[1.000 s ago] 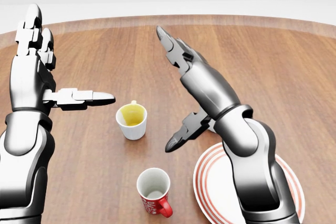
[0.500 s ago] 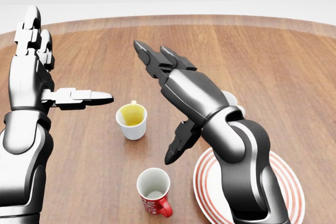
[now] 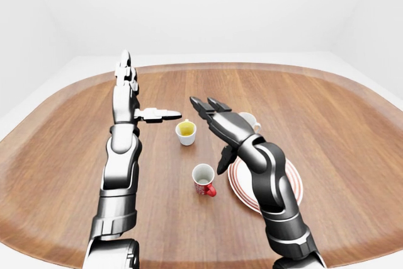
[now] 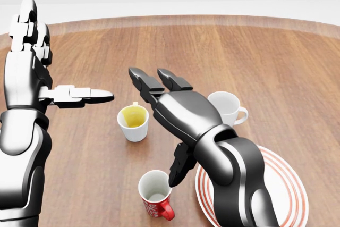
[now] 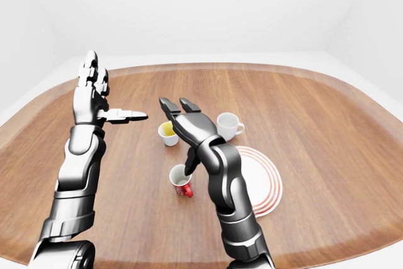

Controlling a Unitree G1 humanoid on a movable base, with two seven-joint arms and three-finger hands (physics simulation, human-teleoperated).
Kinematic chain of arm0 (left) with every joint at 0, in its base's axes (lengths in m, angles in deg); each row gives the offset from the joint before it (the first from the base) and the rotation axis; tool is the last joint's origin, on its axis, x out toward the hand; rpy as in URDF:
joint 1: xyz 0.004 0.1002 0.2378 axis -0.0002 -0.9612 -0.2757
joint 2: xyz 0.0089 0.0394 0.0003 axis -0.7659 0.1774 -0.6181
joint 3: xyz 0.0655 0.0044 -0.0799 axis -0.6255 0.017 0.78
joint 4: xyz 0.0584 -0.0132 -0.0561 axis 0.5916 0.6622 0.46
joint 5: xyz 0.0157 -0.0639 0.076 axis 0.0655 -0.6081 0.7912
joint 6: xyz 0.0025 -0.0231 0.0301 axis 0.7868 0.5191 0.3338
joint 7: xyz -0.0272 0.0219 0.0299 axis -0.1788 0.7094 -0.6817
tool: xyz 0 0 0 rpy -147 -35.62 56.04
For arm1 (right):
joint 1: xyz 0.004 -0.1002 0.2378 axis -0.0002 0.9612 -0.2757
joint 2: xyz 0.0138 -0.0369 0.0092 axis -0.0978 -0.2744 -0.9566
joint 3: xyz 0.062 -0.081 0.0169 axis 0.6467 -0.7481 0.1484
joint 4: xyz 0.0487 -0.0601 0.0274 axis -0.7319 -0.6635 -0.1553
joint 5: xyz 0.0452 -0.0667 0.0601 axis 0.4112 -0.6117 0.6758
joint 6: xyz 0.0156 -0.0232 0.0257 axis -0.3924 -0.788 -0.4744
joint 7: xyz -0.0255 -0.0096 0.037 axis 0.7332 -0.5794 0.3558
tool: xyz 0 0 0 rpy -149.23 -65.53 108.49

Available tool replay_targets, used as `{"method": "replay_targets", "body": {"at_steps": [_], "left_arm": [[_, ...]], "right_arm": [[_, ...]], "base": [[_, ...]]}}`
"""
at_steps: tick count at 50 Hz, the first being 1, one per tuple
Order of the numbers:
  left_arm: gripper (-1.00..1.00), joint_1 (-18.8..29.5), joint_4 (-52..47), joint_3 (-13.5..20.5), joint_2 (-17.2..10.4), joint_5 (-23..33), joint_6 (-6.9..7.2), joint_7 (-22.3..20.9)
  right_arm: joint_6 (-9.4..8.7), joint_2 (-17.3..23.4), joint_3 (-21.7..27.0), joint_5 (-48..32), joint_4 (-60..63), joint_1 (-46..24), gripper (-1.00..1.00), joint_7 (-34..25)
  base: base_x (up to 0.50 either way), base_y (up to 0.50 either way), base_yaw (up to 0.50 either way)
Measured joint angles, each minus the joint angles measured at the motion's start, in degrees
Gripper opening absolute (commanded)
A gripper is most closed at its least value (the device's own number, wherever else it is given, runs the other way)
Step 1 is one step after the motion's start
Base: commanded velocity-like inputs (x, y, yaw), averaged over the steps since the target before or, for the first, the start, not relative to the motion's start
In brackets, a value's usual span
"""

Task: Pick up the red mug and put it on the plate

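My right hand (image 4: 170, 110) is spread wide, its thumb just above the red mug (image 4: 156, 193), which stands beside the plate (image 4: 289, 184). My left hand (image 4: 32, 73) is released, holding nothing.

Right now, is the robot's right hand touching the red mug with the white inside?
Cannot tell. In the head view the open right hand has its dark thumb tip overlapping the rim of the red mug, and neither eye view shows a clear gap or contact.
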Motion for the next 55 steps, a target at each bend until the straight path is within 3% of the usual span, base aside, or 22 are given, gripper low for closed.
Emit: {"method": "replay_targets", "body": {"at_steps": [55], "left_arm": [[1.00,-0.1,0.1,0.2,-0.2,-0.1,0.00,0.2]], "right_arm": [[0.00,-2.4,-2.2,-8.3,-8.6,3.7,1.00,0.0]], "base": [[0.00,0.00,0.00]]}}
